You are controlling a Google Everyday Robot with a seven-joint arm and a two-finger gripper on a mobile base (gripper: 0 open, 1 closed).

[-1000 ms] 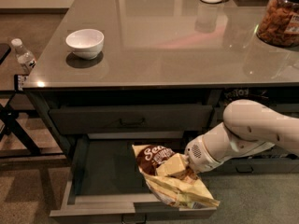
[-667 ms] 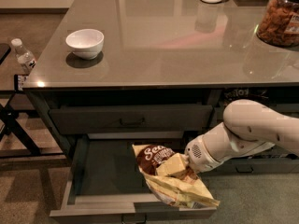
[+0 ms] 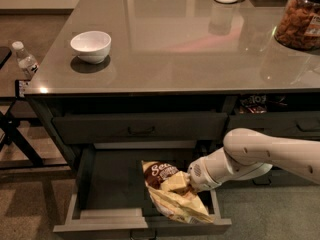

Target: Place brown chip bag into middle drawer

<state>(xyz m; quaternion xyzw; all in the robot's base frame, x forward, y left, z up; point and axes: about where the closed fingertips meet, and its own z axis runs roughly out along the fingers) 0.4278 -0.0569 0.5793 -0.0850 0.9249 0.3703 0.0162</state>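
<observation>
The gripper (image 3: 186,183) is down inside the open middle drawer (image 3: 100,194), its tip pressed into the crumpled upper fold of the brown chip bag (image 3: 172,200). The bag's foil hides the tip, but the gripper still clamps the bag.

The bag hangs tilted over the right half of the drawer. Its dark brown panel with the white script faces up toward the back, and its pale-yellow lower end runs down to the drawer's front right corner. That end looks to ride against or over the front wall, though the exact contact is hard to read.

Behind the gripper, the white forearm (image 3: 260,154) reaches in from the right, low, under the closed upper drawer (image 3: 140,128). The left half of the drawer floor lies bare and dark.

My read: this is the placing step, and nearly done, with the bag inside the drawer's outline. The next move calls for lowering the bag further, then a clean let-go and a straight lift up and back to the right without dragging the crinkly foil along. The front corner is the one to watch, since the bag could snag there.

Up on the grey countertop (image 3: 175,54), the white bowl (image 3: 91,46) sits left, the clear snack jar (image 3: 299,18) far right, both well apart from the action.
</observation>
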